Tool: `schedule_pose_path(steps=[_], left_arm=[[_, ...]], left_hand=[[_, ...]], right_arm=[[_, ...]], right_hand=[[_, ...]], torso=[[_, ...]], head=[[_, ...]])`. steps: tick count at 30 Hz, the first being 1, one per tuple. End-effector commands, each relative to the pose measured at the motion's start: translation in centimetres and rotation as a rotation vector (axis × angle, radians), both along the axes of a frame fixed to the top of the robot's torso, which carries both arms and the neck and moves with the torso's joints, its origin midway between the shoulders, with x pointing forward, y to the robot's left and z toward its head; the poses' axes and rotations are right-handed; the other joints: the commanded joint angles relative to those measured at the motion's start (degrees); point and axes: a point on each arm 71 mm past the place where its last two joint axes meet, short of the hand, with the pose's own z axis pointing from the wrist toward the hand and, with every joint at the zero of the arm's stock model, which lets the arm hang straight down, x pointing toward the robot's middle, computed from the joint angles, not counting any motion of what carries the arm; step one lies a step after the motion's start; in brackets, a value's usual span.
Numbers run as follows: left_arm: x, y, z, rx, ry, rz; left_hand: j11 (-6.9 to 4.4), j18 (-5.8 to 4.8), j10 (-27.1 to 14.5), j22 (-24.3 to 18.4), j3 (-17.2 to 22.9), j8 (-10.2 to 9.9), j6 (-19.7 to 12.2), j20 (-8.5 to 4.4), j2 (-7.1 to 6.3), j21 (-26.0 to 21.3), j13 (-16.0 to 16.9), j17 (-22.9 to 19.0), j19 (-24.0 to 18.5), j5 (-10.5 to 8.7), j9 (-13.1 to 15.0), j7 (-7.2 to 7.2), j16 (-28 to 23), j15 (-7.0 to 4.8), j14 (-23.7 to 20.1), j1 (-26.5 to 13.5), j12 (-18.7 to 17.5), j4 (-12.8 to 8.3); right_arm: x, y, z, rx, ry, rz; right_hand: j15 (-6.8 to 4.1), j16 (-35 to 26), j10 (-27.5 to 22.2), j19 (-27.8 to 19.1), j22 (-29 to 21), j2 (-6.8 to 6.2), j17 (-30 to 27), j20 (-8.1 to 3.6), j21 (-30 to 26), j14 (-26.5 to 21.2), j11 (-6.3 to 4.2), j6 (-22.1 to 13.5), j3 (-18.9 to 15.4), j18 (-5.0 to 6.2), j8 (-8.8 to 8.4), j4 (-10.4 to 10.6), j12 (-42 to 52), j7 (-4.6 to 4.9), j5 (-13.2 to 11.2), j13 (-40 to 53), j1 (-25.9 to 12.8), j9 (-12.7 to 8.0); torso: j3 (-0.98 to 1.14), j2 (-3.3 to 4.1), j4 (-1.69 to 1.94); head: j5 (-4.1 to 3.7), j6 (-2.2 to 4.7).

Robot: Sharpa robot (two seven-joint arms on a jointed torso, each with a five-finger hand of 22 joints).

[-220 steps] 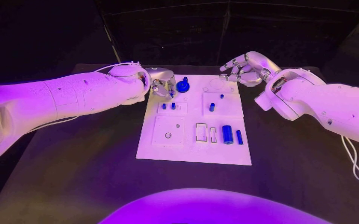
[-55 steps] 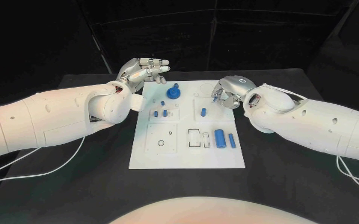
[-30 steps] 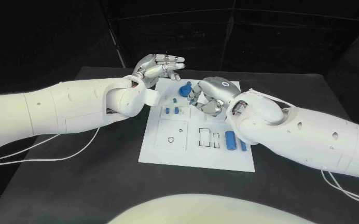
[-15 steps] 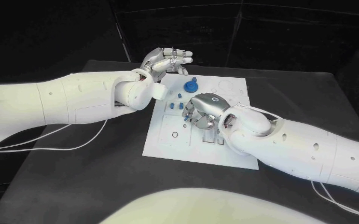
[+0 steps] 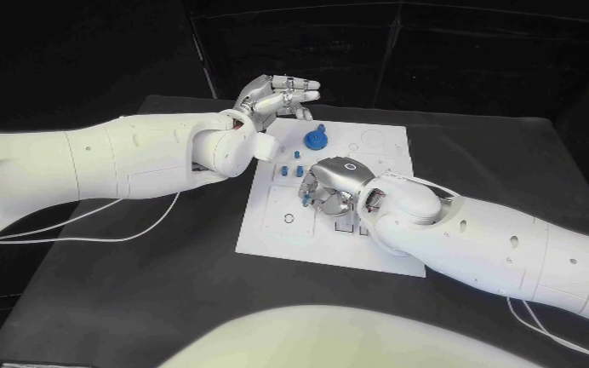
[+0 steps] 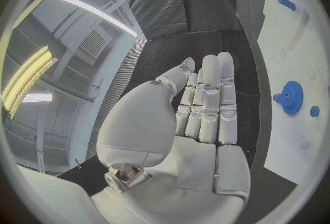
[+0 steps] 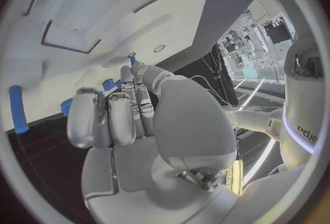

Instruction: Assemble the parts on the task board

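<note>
The left hand (image 5: 277, 95) hung above the far left corner of the white task board (image 5: 270, 232), fingers straight and pressed side by side, holding nothing. The right hand (image 5: 331, 191) hovered low over the board's middle, fingers curled downward; whether they pinched anything could not be told. A toothed blue gear (image 5: 314, 140) on a knob stood just beyond them, near two small blue pegs (image 5: 289, 169). A smooth blue rod (image 7: 17, 109) lay beside the right fingers.

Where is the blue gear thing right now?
The blue gear stands at the far end of the task board in the head view, between the left hand and right hand.
</note>
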Motion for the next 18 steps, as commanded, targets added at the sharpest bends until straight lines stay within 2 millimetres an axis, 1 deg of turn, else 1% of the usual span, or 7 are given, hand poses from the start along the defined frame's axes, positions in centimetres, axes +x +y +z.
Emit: schedule_pose_path(steps=[1,2,8,18], left_arm=[[0.05,-0.07,0.26,-0.016,-0.018,-0.004],[0.06,-0.05,0.25,-0.016,-0.018,-0.004],[0.11,0.01,0.24,-0.015,-0.017,-0.003],[0.18,0.04,0.2,-0.015,-0.015,-0.004]], left_hand=[[0.01,0.71,-0.3,-0.08,-0.26,0.33,0.05,0.08,0.23,-0.2,-0.07,-0.05,-0.28,0.07,-0.05,0.24,-0.3,-0.01,-0.27,0.19,0.11,-0.06],[0.01,0.71,-0.34,-0.1,-0.29,0.32,0.04,0.08,0.23,-0.23,-0.07,-0.07,-0.28,0.08,-0.06,0.25,-0.33,0.0,-0.27,0.19,0.1,-0.05],[0.02,0.71,-0.37,-0.11,-0.32,0.32,0.04,0.09,0.23,-0.24,-0.08,-0.08,-0.29,0.08,-0.06,0.25,-0.35,0.0,-0.27,0.18,0.1,-0.04],[0.04,0.7,-0.43,-0.14,-0.37,0.31,0.0,0.09,0.23,-0.28,-0.08,-0.1,-0.29,0.08,-0.06,0.28,-0.39,0.02,-0.28,0.17,0.09,-0.03]], right_arm=[[-0.11,0.12,-0.06,-0.017,-0.002,0.023],[-0.11,0.12,-0.08,-0.018,-0.002,0.023],[-0.04,0.03,-0.18,-0.026,-0.005,0.022],[-0.05,-0.02,-0.22,-0.035,-0.008,0.025]], right_hand=[[-0.39,0.21,0.36,0.45,0.09,0.1,0.04,-0.05,0.33,3.02,0.11,0.19,-0.08,-0.86,0.23,-0.37,-0.35,0.06,0.4,0.05,-0.48,0.06],[-0.39,0.21,0.36,0.45,0.09,0.1,0.04,-0.05,0.33,3.02,0.11,0.19,-0.08,-0.86,0.23,-0.37,-0.35,0.06,0.4,0.05,-0.48,0.06],[-0.39,0.21,0.36,0.45,0.09,0.1,0.04,-0.05,0.33,3.02,0.11,0.19,-0.08,-0.86,0.23,-0.37,-0.35,0.06,0.4,0.05,-0.48,0.06],[-0.38,0.22,0.35,0.47,0.14,0.1,0.05,-0.05,0.36,3.02,0.12,0.18,-0.11,-0.87,0.2,-0.4,-0.37,0.08,0.48,0.06,-0.53,0.05]], torso=[[0.01,-0.04,0.0],[-0.02,-0.04,0.02],[-0.02,-0.04,0.01],[-0.03,-0.05,0.0]], head=[[0.08,-0.12],[0.1,-0.21],[0.02,-0.3],[0.18,-0.45]])
